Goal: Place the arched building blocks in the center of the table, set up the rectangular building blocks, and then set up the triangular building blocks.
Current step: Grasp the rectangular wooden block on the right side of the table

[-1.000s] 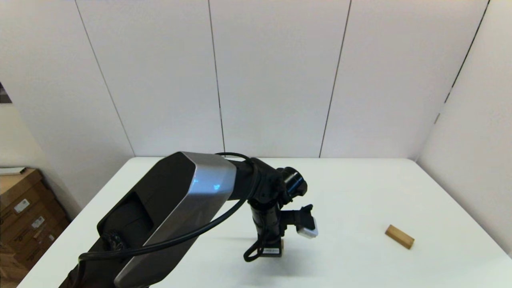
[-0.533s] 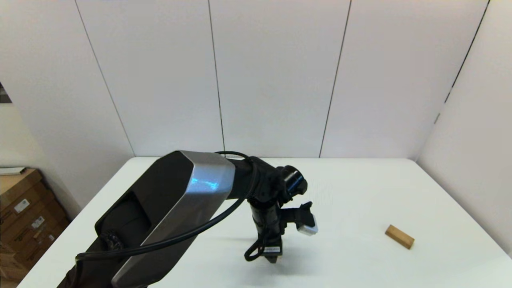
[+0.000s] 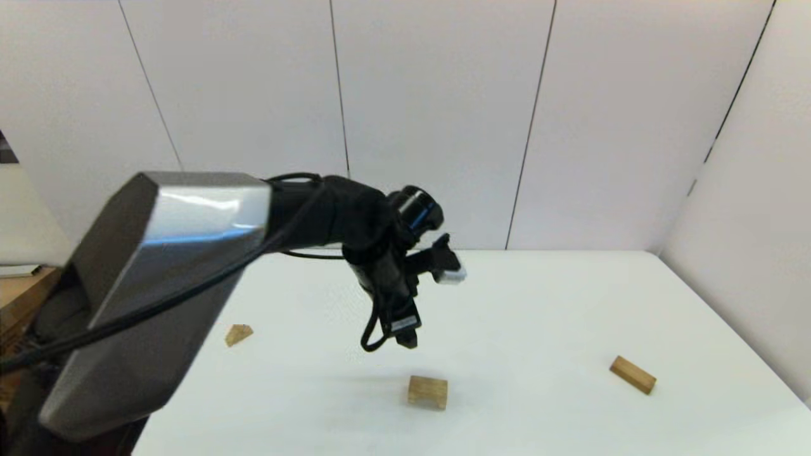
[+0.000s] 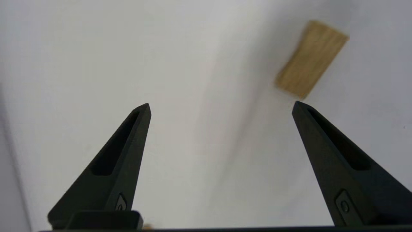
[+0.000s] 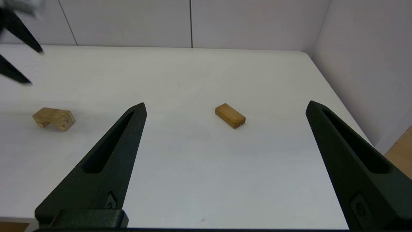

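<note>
Arched building blocks (image 3: pixel 427 391): one light-brown piece, resting on the white tabletop (image 3: pixel 570 304) near its middle, hollow side down to judge by the right wrist view, where a curved notch shows under one end. Rigid wood, light for its bulk, smooth-faced and so a little slippery between hard fingers; not fragile. Best taken across the two flat long sides, clear of the hollow, where the faces run parallel.

Left gripper (image 4: pixel 221 108) raised above and just behind that block, fingers spread wide, nothing between them. Right gripper (image 5: pixel 225 106) held well above the tabletop, fingers likewise wide apart and empty, looking idle.

Rectangular building blocks (image 3: pixel 632 374) lying flat, well apart to the right, turned at an angle to the edge. Solid, square-cornered, stable on any face; easiest gripped across the narrow width near mid-length for standing on end.

Triangular building blocks (image 3: pixel 238 334) small, off to the left, just clear of the left arm; orientation hard to make out, possibly on a sloped face. Sloping sides likely to squeeze out of a pinch, so the flat ends suit better.
</note>
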Robot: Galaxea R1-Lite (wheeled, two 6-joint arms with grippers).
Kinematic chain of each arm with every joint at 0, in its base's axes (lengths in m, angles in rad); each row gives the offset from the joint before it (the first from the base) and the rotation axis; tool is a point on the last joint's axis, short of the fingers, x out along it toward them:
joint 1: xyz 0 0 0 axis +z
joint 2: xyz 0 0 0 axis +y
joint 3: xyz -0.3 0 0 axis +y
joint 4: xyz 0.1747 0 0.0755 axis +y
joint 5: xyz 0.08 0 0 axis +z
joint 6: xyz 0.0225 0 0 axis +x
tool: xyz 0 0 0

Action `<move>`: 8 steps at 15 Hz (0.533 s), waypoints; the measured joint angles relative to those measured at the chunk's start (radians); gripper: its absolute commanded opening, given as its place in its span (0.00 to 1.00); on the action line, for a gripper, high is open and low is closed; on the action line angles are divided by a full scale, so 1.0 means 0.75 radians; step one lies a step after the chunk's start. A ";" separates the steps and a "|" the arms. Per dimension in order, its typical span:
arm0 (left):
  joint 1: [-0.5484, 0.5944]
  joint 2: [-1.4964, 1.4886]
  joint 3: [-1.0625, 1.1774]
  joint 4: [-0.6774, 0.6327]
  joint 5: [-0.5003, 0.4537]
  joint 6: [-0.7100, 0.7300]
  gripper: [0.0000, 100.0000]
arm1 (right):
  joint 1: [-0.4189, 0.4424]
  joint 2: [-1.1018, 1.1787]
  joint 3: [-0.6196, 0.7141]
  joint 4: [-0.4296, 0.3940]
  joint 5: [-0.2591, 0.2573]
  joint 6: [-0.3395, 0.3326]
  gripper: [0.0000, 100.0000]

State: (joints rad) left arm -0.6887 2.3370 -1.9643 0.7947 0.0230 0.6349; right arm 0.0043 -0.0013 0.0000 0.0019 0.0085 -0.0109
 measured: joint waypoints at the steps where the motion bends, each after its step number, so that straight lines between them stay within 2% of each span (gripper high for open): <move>1: 0.040 -0.059 0.006 0.003 -0.001 -0.001 1.00 | 0.000 0.000 0.000 0.000 0.001 0.001 1.00; 8: 0.342 -0.500 0.211 0.040 0.000 -0.029 1.00 | 0.000 0.000 0.000 0.000 0.000 0.001 1.00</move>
State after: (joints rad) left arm -0.4319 1.9623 -1.8060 0.8245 0.0230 0.6132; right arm 0.0043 -0.0013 0.0000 0.0017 0.0085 -0.0104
